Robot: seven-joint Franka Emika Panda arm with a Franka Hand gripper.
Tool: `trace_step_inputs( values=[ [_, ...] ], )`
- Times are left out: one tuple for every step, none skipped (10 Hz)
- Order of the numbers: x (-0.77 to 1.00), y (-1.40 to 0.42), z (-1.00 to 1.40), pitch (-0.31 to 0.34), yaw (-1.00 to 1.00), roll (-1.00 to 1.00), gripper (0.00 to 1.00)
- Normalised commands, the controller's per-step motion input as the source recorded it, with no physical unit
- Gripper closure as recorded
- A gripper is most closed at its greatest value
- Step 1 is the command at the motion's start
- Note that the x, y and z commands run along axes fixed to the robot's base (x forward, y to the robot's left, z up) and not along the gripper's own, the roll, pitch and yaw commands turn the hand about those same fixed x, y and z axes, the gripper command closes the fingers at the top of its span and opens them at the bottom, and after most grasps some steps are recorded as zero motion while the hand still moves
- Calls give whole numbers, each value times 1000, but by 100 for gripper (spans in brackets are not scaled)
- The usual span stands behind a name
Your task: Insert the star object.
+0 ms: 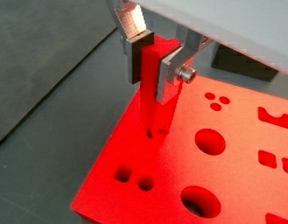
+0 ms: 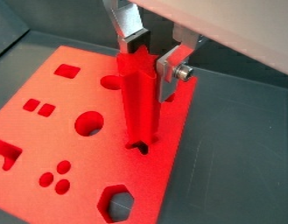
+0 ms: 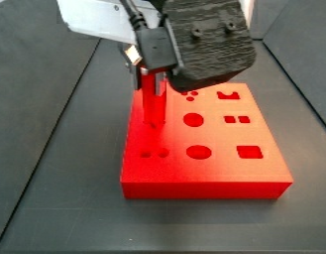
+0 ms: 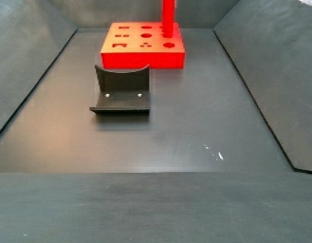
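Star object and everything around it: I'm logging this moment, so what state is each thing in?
Star object: upright, gripped, lower tip at the block's star hole.
Gripper: above the block, shut on the star object.
Red block: flat on floor.
Fixture: empty, near the block.

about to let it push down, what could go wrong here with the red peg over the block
The gripper holds the star object only near its top, so it may tilt when pressed. Its tip sits close to the red block's edge, at a small hole; if the star points are misaligned, it could jam.
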Motion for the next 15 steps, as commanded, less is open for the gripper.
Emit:
trace_step_inputs(
  values=[
    [0,46,0,-37,-311,0,100],
    [0,6,-26,-31,-160,0,100],
    [0,0,-137,-99,-163,0,100],
    [0,6,-194,-120,-177,0,100],
    [-31,11,-191,-124,-169,-4,100],
    [-3,3,-203,-127,-154,-27,100],
    [0,0,-229,-120,-154,-4,100],
    [0,0,-220,-126,-137,-7,100],
    [146,6,-223,-120,-100,0,100],
    [186,51,-211,-117,-97,0,100],
    [186,54,-209,-110,-97,0,100],
    [123,23,-180,-61,-126,33,100],
    [0,0,-120,0,-151,74,100],
    [-20,0,-11,0,-14,26,100],
    [0,0,-120,29,-126,0,100]
  ],
)
